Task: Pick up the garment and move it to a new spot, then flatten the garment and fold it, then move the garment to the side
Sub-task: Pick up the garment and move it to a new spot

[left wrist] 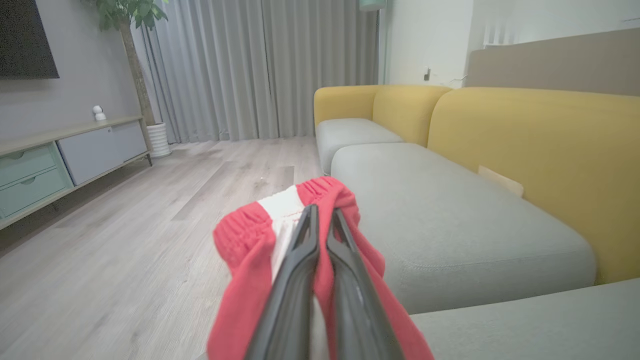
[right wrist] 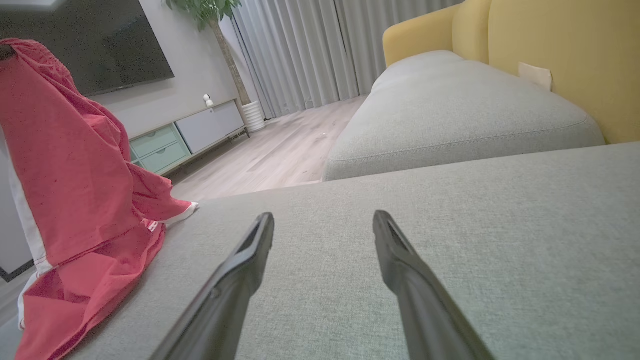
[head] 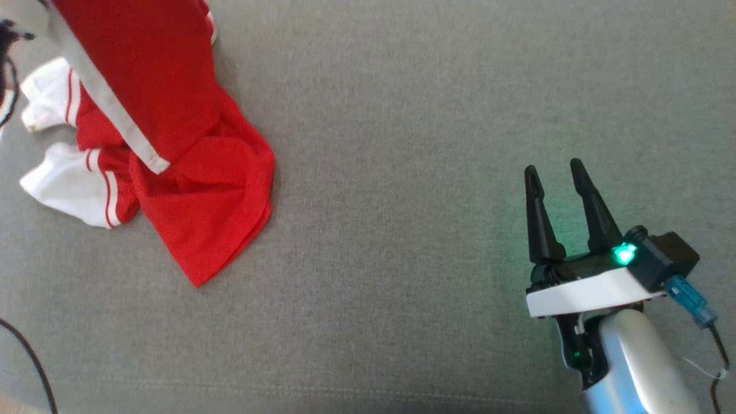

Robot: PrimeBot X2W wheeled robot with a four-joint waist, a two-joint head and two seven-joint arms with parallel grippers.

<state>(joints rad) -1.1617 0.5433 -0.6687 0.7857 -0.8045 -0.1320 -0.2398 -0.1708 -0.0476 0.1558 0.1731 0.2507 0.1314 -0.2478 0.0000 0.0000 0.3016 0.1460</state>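
Now the left gripper (left wrist: 324, 210), held high, has jaws clamped on the garment (head: 190, 190); the right gripper (head: 553, 167) hovers low, jaws apart.

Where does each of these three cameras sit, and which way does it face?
Head view: on the robot's head, looking down at the grey sofa seat and the red garment; the open right gripper and pale forearm show lower right.
Left wrist view: on the left wrist, looking along the left gripper, shut on the garment's waistband, toward curtains.
Right wrist view: on the right wrist, looking across the seat past its own open fingers; garment hangs at left.
Shared: the garment in all three; the yellow backrest in both wrist views.
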